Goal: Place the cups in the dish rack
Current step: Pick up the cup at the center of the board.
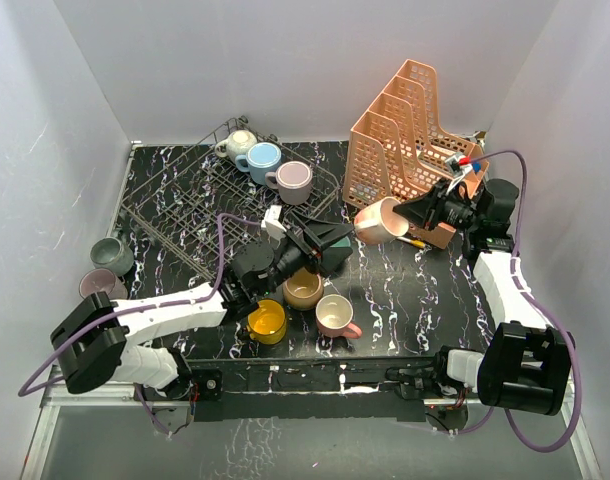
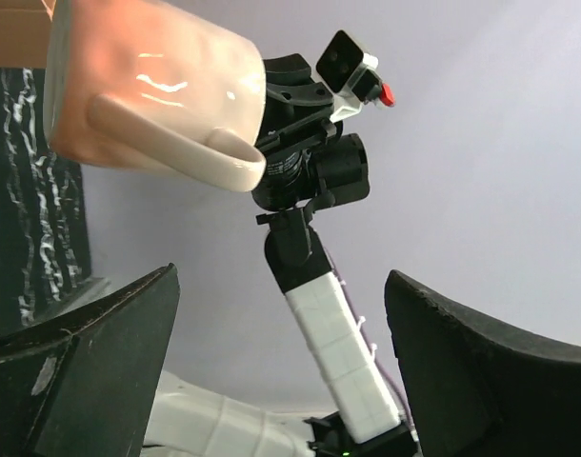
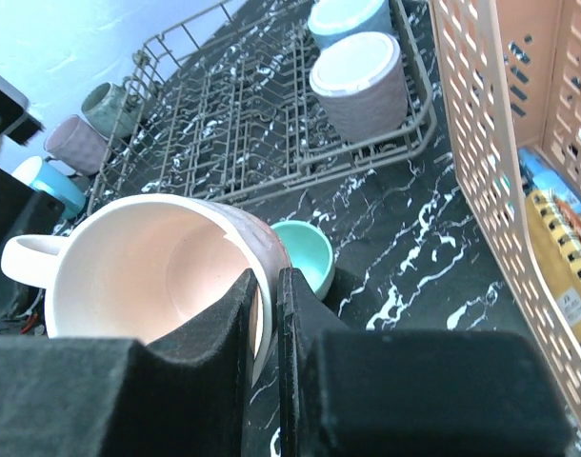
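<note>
Right gripper [image 3: 269, 286]: fingers pinch the pink mug [image 3: 148, 267] by its rim, aloft toward the tabletop's right edge. Left gripper [image 1: 335, 248]: fingers spread, empty, facing it.

Dish rack [image 1: 175, 200], far-left corner: three cups [image 1: 265, 162] loaded. Yellow cup [image 1: 267, 322], tan cup [image 1: 304, 288] and others by the near edge are not yet racked. Judged under half done.

My left arm [image 1: 165, 315] reaches from its base at the near left corner of the surface toward the middle. The left tool [image 1: 330, 243] is raised off the surface and pointed at the other arm, jaws spread wide with nothing between them. My right arm [image 1: 500, 280] rises along the right edge with the wrist bent leftward. The right tool [image 1: 410, 215] is clamped tight on the rim of a pink cup [image 1: 380, 222], carried clear of the surface.
</note>
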{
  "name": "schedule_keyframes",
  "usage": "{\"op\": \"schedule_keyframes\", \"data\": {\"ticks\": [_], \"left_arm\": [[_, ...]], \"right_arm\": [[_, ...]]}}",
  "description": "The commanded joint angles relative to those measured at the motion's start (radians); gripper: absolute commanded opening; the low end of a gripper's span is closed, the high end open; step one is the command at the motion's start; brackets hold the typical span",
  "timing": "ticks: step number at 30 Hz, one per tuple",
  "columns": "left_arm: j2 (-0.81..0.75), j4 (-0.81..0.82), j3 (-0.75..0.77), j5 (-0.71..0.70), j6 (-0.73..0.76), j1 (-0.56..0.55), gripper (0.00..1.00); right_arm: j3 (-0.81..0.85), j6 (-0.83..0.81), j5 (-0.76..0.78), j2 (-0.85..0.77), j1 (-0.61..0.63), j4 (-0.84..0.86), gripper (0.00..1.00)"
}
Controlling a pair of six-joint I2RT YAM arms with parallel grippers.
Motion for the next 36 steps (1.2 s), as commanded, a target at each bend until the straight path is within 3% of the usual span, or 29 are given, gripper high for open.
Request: {"op": "schedule_keyframes", "data": {"ticks": [1,9,19,25,31,34,36], "left_arm": [[0.014,0.106,0.042,-0.121,-0.139,-0.028,0.87],[0.161,0.208,0.166,-0.08,-0.209,-0.038,0.83],[0.241,0.294,0.23,-0.07,-0.216,-0.039,0.61],[0.247,0.311,0.262,-0.028,-0.185,-0.039,0.48],[0.254,0.334,0.273,0.002,-0.171,-0.039,0.44],[0.265,0.36,0.281,0.02,-0.17,-0.039,0.36],[0.273,0.379,0.283,0.027,-0.172,-0.038,0.25]], "right_arm": [[0.084,0.138,-0.084,-0.009,-0.002,0.245,0.08],[0.086,0.304,-0.134,0.0,-0.001,0.455,0.08],[0.019,0.554,-0.194,0.004,-0.001,0.866,0.08],[-0.003,0.559,-0.218,-0.002,-0.001,0.913,0.08],[-0.026,0.562,-0.231,-0.012,-0.002,0.961,0.08],[-0.043,0.565,-0.243,-0.015,0.001,0.988,0.08],[-0.052,0.574,-0.253,-0.018,0.001,1.012,0.08]]}}
